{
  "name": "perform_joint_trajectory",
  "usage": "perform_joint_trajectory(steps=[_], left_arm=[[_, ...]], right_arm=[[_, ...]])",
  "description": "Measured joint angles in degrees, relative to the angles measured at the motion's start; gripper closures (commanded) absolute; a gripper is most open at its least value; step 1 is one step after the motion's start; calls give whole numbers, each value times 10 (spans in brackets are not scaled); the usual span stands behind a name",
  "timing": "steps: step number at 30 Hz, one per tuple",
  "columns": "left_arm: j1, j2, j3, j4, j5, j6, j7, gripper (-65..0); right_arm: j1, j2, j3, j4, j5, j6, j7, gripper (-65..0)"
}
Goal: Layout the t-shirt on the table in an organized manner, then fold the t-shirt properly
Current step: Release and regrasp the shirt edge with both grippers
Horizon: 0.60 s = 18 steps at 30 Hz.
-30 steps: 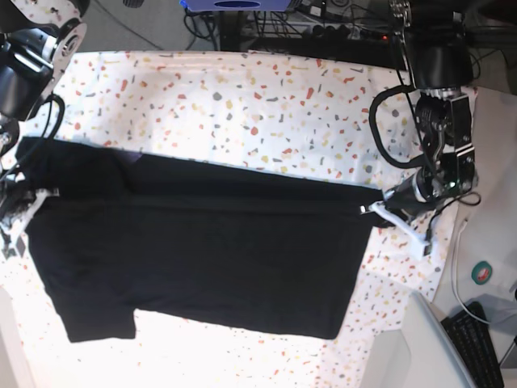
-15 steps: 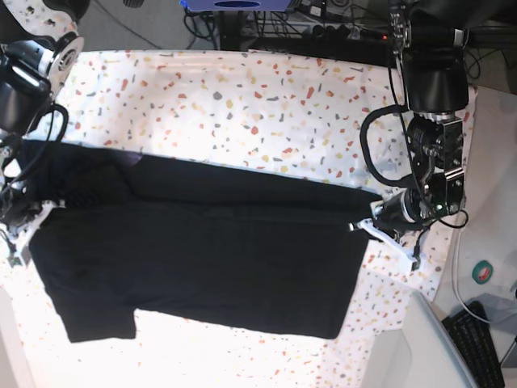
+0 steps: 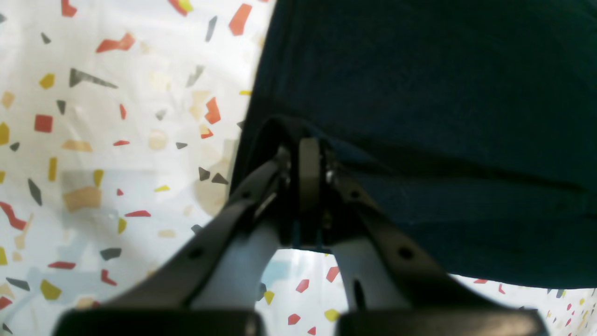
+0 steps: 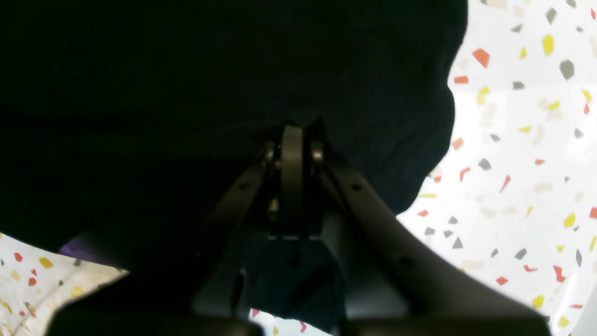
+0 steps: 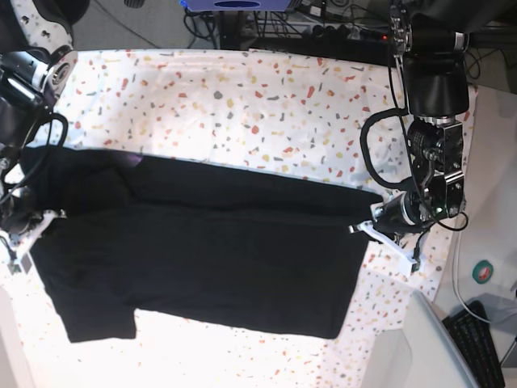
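The black t-shirt (image 5: pixel 202 250) lies spread across the speckled white table (image 5: pixel 242 105), with its far edge folded over as a band. A sliver of purple print (image 5: pixel 133 159) shows near the far left. My left gripper (image 5: pixel 361 228) is shut on the shirt's right edge; in the left wrist view (image 3: pixel 310 144) the fingertips pinch the cloth (image 3: pixel 443 93). My right gripper (image 5: pixel 39 217) is shut on the shirt's left side; in the right wrist view (image 4: pixel 291 135) the fingertips are buried in black cloth (image 4: pixel 186 70), with purple print (image 4: pixel 74 245) below.
A grey bin (image 5: pixel 404 347) and a black keyboard (image 5: pixel 481 347) stand off the table's near right corner. A round green and red object (image 5: pixel 482 272) lies to the right. Cables and equipment (image 5: pixel 266 20) line the far edge.
Both grippers have moved toward the near edge of the table, pulling the shirt's folded far band with them. The left gripper has also shifted slightly leftward in the base view.
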Motion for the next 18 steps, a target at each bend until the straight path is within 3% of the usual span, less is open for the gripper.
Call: perform_joint_trajectory(steps=[3,7,9,11,15,18], left_arm=[[0,0,0,0,0,0,0,0],[-21,0,-1,-12,0,0,2,-341],[-29,0,-1,-20,-3,0,0,-479],[-31,2,-3,-23,-2,0,-10,-573],[-29,14,-54,-16,-25,1,-66,-601],[16,19,-101,34,-95,0,-73,-601]], right_arm=[[-2,0,0,0,-2,0,-1,0],[-1,2,5,3,0,0,1,-285],[-3,0,21,16,0,0,-1,-323],[-9,-9,64,58,2,0,0,-324],[-35,-34,118,176,-4,-1,-8,-327],[-86,-78,149,287,16,-2,-12,-327]])
